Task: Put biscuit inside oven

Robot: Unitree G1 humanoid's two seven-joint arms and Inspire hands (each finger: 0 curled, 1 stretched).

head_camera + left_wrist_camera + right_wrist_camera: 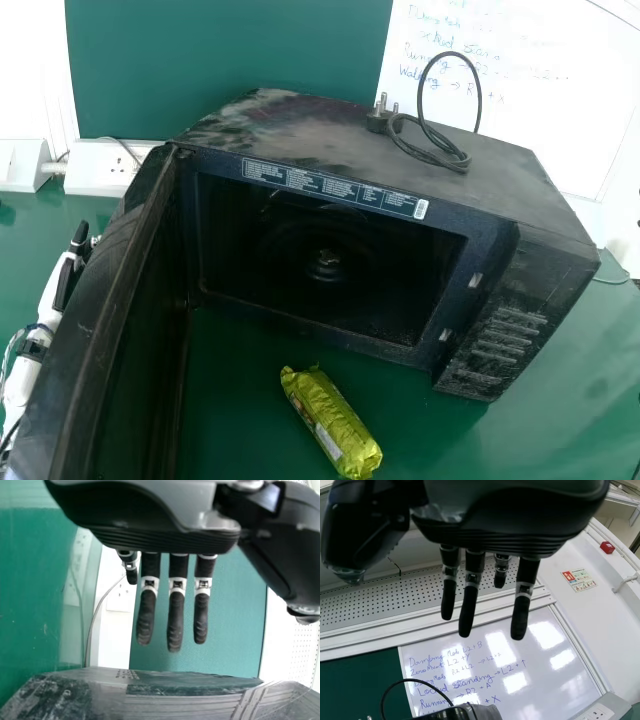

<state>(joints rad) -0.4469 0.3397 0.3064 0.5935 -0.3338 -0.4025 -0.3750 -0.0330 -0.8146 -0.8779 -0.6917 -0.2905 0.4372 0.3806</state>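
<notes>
Left hand: at the head view's left side, on the outer side of the open door; its hand (67,280) is wide open, the fingers straight and holding nothing.
Right hand: in the right wrist view, the hand (468,607) is open as well, its fingers straight and spaced apart, with nothing held.
Door: the oven door (105,290) stands swung open on the oven's left side, between the left hand and the biscuit packet.
Biscuit: the yellow-green biscuit packet (335,425) lies on its side on the green desk (240,420), outside the oven and in front of its opening, one end pointing towards it.
Oven: the black oven (300,120) sits on the desk at a slant, its dark inside open to view and a round fitting (325,265) showing within.
Controls: the button panel (510,345) is on the oven's right side.
Cable: a black cable (440,160) lies looped on the dusty top, its plug (378,121) beside it.
Behind: a green board (220,50), a whiteboard (530,45) with blue handwriting, and a white socket box (95,170) at the left.
</notes>
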